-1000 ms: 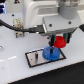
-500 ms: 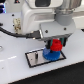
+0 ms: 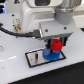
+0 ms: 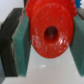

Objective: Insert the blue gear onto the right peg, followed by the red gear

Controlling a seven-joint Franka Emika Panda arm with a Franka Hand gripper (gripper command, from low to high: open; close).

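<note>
Blue gear [image 3: 50,54] looks seated already, so we're on step two: the gripper [image 4: 48,33] has its jaws clamped on the red gear [image 4: 50,30] (hub hole visible between them), and next I'd line it up over the peg and lower.

a white worktop [image 3: 15,70] is carrying a white, black-edged base plate [image 3: 35,58], which is lying flat on it near the middle, well in from the edges.
</note>
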